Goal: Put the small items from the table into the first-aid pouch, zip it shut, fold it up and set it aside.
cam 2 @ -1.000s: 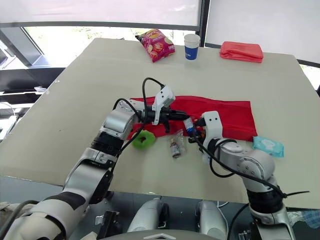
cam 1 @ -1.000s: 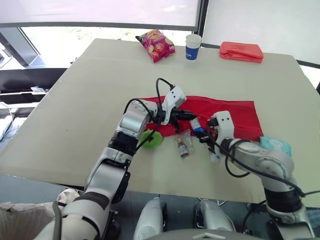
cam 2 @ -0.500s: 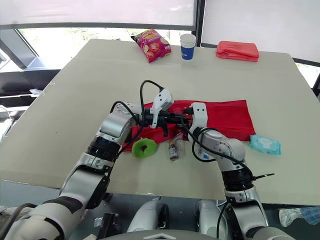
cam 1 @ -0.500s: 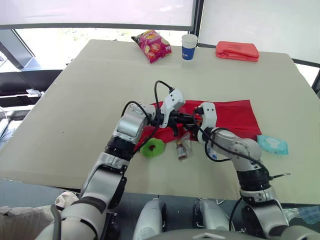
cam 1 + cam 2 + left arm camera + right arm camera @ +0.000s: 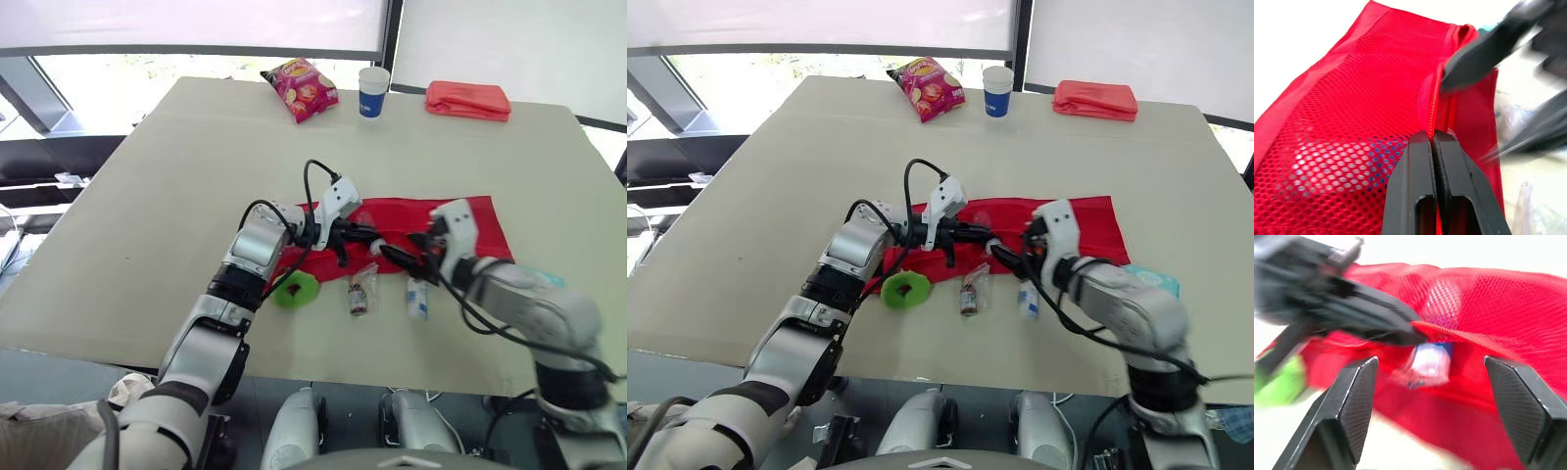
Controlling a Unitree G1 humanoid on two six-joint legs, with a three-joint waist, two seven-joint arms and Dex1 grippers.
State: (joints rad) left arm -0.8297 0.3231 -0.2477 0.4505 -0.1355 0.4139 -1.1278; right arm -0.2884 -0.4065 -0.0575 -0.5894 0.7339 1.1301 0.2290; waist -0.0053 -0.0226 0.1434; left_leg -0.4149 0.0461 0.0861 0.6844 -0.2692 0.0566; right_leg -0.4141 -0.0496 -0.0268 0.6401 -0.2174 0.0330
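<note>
Left claw point(image 5: 1431, 136) tight on pouch point(image 5: 1352, 93) edge

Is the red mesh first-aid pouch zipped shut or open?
Open. The left gripper, shut on the zip edge of the red mesh pouch, holds it lifted, and a small white-and-blue item shows in the gap beneath.

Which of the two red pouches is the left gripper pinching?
The unfolded red pouch mid-table; the left gripper is shut on its zipper edge. The folded red pouch lies untouched at the far right corner.
</note>
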